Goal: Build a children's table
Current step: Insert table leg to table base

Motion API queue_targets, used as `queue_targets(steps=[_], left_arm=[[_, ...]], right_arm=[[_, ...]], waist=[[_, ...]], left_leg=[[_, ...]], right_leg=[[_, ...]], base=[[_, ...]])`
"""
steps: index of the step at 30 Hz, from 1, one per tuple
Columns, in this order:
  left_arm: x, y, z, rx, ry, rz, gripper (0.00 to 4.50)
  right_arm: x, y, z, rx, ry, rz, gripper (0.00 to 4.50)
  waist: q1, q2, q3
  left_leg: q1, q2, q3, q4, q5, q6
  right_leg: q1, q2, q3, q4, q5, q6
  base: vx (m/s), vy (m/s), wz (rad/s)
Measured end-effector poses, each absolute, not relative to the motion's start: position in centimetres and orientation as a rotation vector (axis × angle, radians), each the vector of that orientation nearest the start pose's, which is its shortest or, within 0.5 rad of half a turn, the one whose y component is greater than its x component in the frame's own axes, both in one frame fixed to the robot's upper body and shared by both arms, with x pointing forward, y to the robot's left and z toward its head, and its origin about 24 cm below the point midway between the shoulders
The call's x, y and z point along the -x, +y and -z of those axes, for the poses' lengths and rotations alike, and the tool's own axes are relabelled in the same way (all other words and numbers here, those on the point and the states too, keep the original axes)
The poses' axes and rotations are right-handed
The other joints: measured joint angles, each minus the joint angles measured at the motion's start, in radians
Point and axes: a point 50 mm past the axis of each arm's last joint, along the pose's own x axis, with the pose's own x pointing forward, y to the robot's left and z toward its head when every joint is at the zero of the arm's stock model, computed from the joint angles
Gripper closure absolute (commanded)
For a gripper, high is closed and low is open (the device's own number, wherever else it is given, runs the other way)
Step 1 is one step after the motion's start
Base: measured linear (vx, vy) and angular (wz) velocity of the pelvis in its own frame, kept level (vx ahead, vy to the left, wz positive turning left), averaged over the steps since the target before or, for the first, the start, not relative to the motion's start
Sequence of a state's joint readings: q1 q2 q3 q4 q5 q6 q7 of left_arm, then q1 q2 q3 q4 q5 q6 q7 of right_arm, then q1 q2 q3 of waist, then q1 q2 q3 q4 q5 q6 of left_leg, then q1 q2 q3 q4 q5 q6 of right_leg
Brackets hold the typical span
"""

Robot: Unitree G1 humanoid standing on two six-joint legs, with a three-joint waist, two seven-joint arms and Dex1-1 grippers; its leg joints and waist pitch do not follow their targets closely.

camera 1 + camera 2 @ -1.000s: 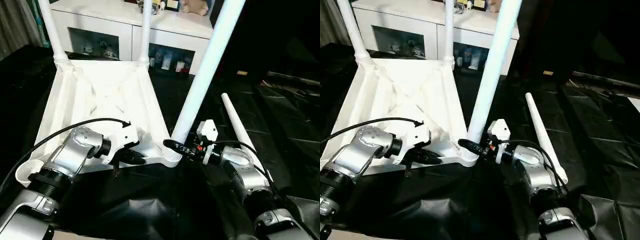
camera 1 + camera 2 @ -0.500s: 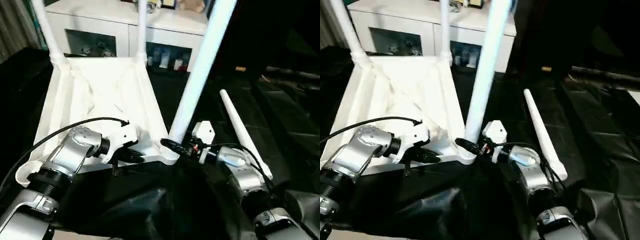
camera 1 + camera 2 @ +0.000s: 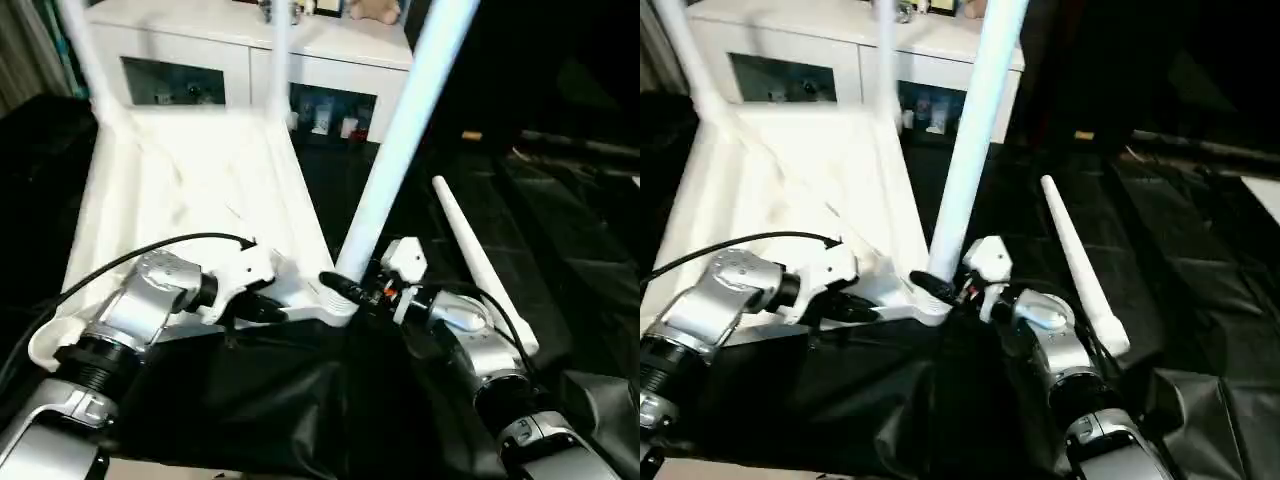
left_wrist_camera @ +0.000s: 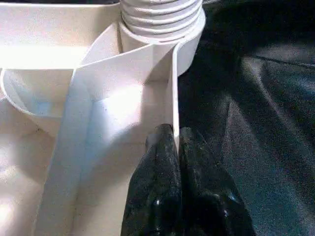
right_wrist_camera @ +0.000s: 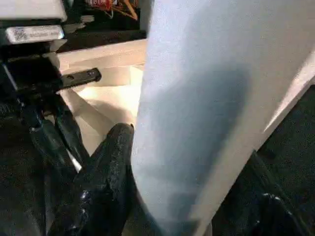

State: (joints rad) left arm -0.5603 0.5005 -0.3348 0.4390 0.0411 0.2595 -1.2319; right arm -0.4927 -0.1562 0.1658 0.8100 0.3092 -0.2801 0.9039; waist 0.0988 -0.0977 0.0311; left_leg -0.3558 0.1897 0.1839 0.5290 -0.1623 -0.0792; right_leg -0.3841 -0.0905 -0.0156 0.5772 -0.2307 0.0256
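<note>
The upturned table lay on the black counter. Its near rim was pinched by the left tool. A socketed leg was gripped by the right tool. A loose leg lay beside.

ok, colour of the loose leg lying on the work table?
White, same as the tabletop; the loose leg shows best in the right eye view.
</note>
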Motion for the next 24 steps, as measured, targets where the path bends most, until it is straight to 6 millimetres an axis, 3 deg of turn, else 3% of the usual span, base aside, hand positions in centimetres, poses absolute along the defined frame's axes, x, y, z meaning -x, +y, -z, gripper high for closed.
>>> queue_targets(steps=[6,12,16,21,24], left_arm=[[-31.0,15.6,-6.2,-0.49,0.571,1.278,4.5],[-31.0,14.7,-6.2,-0.482,0.544,1.28,4.5],[-31.0,14.7,-6.2,-0.48,0.54,1.28,4.5],[-30.9,14.6,-6.2,-0.481,0.534,1.282,4.5],[-30.9,14.5,-6.3,-0.475,0.522,1.288,4.5]], right_arm=[[-31.2,-11.3,-1.9,-0.28,0.084,-0.933,2.62],[-31.5,-12.8,-1.2,-0.545,0.135,-0.807,2.63],[-31.5,-13.1,-0.9,-0.632,0.136,-0.773,2.63],[-31.1,-13.1,-1.2,-0.599,0.108,-0.786,2.63],[-31.1,-13.2,-1.8,-0.575,0.085,-0.802,2.63]], waist=[[0.002,-0.017,-0.004],[0.017,-0.022,-0.007],[0.019,-0.022,-0.007],[0.02,-0.02,-0.006],[0.025,-0.013,-0.001]], left_leg=[[-0.001,0.001,0.001,0.006,0.0,0.0],[-0.002,0.003,0.003,0.006,0.001,-0.001],[-0.002,0.004,0.003,0.006,0.001,-0.002],[-0.002,0.003,0.004,0.006,0.001,-0.002],[-0.004,0.003,0.005,0.006,0.001,-0.002]], right_leg=[[0.004,0.0,0.0,0.002,0.018,-0.012],[0.002,0.0,-0.001,0.006,0.024,-0.008],[0.002,0.0,-0.001,0.007,0.022,-0.005],[0.002,0.0,-0.001,0.007,0.022,-0.005],[0.001,-0.001,0.0,0.007,0.022,-0.005]], base=[[0.0,0.0,0.0],[0.0,0.0,0.0],[0.0,0.0,0.0],[0.0,0.0,0.0],[0.0,0.0,0.0]])
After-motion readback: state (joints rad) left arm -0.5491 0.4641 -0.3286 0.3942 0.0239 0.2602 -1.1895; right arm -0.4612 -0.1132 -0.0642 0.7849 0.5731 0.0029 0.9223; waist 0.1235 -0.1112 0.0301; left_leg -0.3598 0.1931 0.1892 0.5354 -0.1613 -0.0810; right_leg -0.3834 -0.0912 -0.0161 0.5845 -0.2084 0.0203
